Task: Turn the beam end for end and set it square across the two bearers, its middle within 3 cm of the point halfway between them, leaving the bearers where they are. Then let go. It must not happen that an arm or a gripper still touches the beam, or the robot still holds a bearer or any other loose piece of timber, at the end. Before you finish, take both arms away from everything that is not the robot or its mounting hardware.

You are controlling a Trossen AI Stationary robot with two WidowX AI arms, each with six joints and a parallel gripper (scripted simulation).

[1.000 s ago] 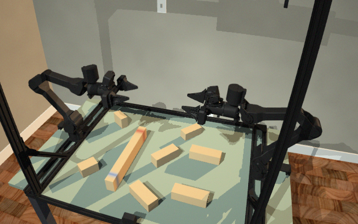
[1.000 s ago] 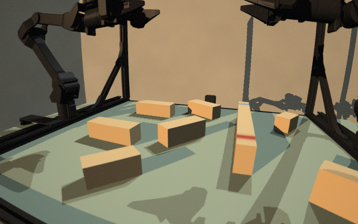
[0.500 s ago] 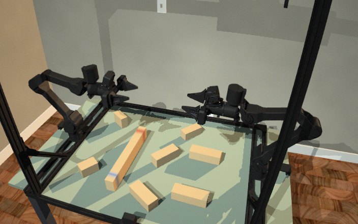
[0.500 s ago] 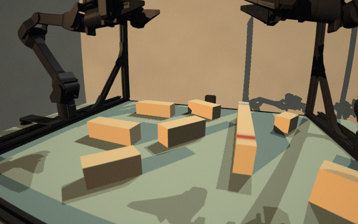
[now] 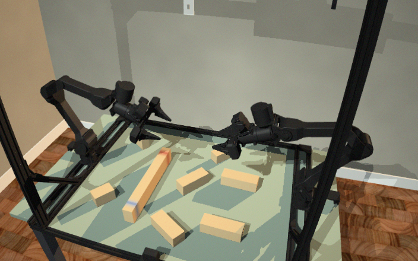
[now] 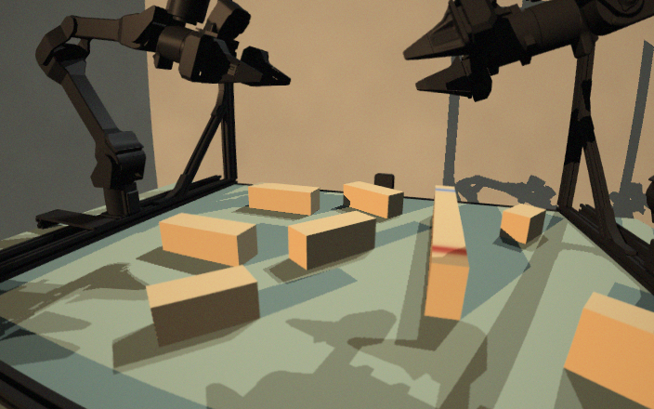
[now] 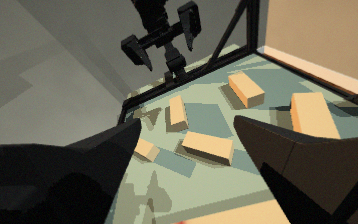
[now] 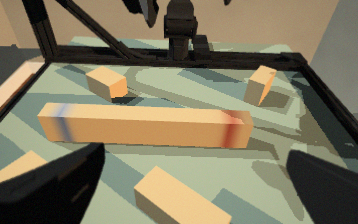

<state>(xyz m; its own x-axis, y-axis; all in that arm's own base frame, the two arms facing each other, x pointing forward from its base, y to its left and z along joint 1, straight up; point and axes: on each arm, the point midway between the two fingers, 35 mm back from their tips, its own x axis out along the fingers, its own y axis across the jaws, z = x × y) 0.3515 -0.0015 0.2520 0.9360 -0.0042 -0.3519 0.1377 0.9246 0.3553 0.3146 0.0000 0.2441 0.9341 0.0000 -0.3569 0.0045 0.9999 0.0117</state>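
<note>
The long beam lies on the table, its red-banded end towards the grey wall and its blue-banded end opposite. Plain wooden blocks lie around it. I cannot tell for certain which two are the bearers; one block and another block lie roughly parallel. My left gripper is open, empty and above the table near the red end. My right gripper is open, empty and raised, facing the beam's side.
One block lies between the beam and the parallel pair. Other blocks are a small one, one near the blue end, one below my right gripper and one below my left. Black rails edge the table.
</note>
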